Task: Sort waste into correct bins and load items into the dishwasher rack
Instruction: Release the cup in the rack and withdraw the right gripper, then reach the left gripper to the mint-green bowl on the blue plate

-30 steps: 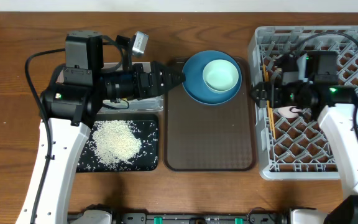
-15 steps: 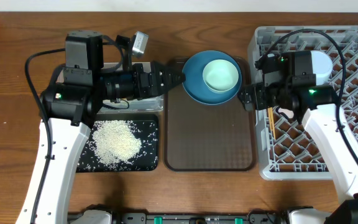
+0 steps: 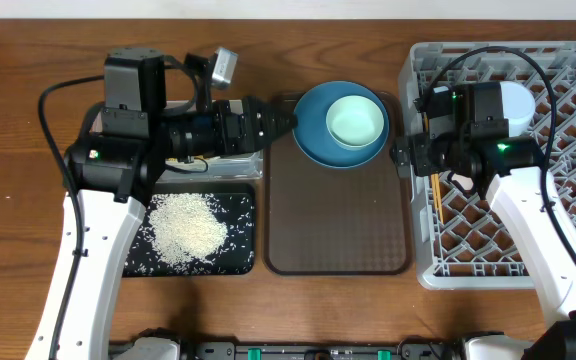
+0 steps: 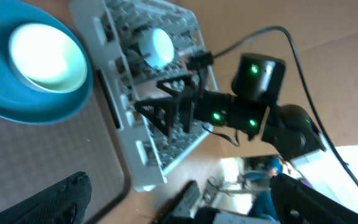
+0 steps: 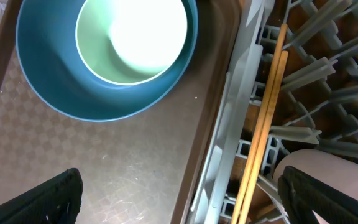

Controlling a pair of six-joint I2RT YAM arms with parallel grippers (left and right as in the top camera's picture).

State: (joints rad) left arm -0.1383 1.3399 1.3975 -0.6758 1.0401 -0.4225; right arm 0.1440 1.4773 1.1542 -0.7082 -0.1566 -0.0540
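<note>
Near the middle of the far edge of the desk (image 3: 28, 60), the large dark blue bowl (image 3: 310, 128) is sitting on the brown serving tray (image 3: 338, 220), cradling the small mint green bowl (image 3: 356, 120). The right gripper (image 3: 404, 157) is hovering just beside its right rim, jaws gaping and empty. The left gripper (image 3: 280, 127), jaws likewise apart, is pointing at the left rim. Best, I judge, is pinching the mint rim squarely, alone.

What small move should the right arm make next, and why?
Probably shift the right arm left so its open jaws reach the rim of the mint bowl: that bowl sits nested in the blue bowl on the brown tray, while chopsticks and cup already lie in the rack.
</note>
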